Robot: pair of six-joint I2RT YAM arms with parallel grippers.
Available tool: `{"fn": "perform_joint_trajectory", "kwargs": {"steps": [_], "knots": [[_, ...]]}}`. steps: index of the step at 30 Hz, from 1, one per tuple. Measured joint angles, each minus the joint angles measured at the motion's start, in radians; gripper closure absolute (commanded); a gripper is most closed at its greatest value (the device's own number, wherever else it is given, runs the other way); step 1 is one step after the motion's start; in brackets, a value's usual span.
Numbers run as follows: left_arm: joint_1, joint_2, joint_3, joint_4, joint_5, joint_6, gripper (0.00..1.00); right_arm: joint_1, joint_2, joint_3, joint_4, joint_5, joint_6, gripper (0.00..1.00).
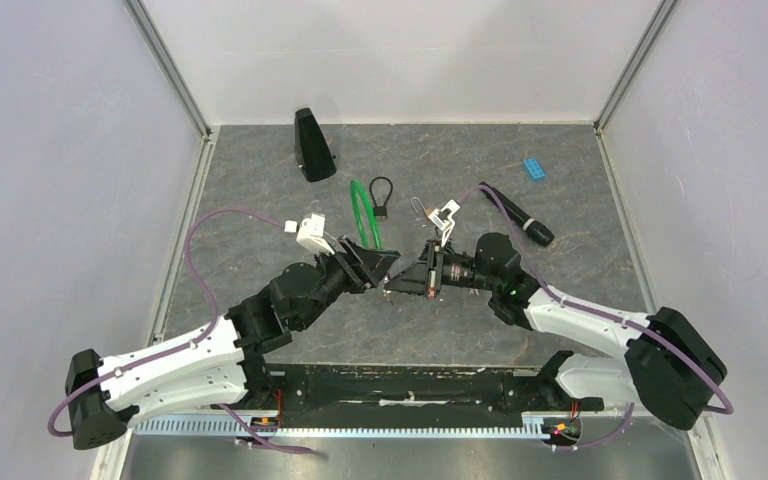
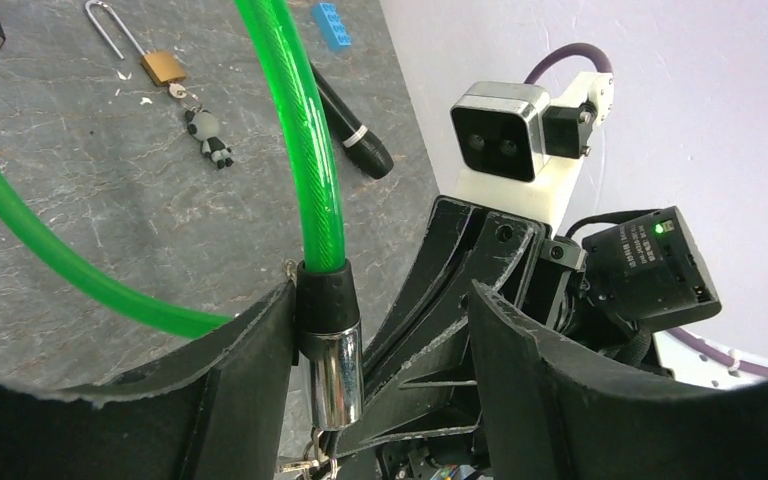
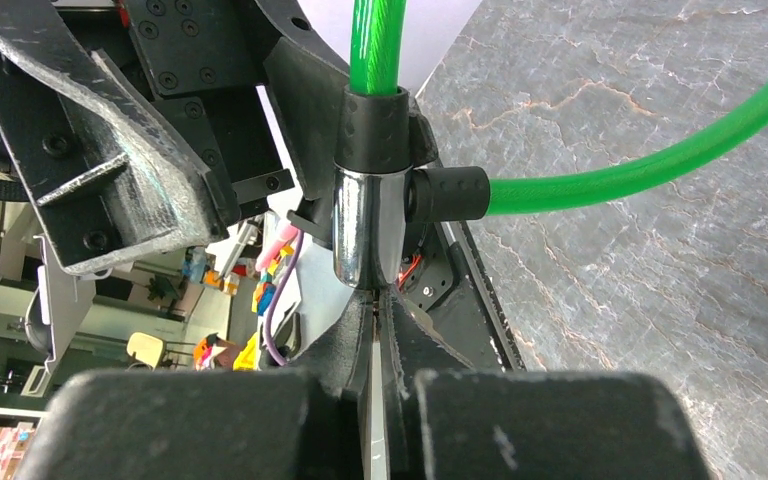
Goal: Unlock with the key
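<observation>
A green cable lock (image 1: 362,215) loops over the grey table. Its chrome cylinder (image 2: 335,370) is raised between the two arms. My left gripper (image 2: 380,300) stands open around it: the cylinder rests against the left finger (image 2: 250,370), with a wide gap to the other finger. My right gripper (image 3: 378,300) is shut on the key (image 3: 375,400), a thin metal blade that runs from between the fingers into the lower end of the cylinder (image 3: 368,225). A key ring (image 2: 305,462) hangs under the cylinder. In the top view both grippers (image 1: 375,265) (image 1: 405,278) meet at mid-table.
A brass padlock (image 2: 163,67) with a small panda charm (image 2: 210,135) lies further back. Around it are a black padlock (image 1: 381,195), a black wedge-shaped stand (image 1: 312,145), a black microphone (image 1: 518,215) and a blue brick (image 1: 534,168). Walls close the table on three sides.
</observation>
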Motion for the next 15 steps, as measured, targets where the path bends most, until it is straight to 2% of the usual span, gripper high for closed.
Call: {"fn": "perform_joint_trajectory", "kwargs": {"steps": [6, 10, 15], "knots": [[-0.002, 0.01, 0.0, -0.018, -0.016, 0.008, 0.36, 0.0, 0.0, 0.034, -0.082, -0.01, -0.041, 1.0], [-0.007, 0.024, 0.023, -0.09, -0.052, 0.005, 0.37, 0.0, -0.004, 0.066, -0.176, 0.006, -0.096, 1.0], [-0.013, 0.042, 0.06, -0.187, -0.09, -0.01, 0.51, -0.001, -0.015, 0.09, -0.25, 0.042, -0.147, 1.0]]}}
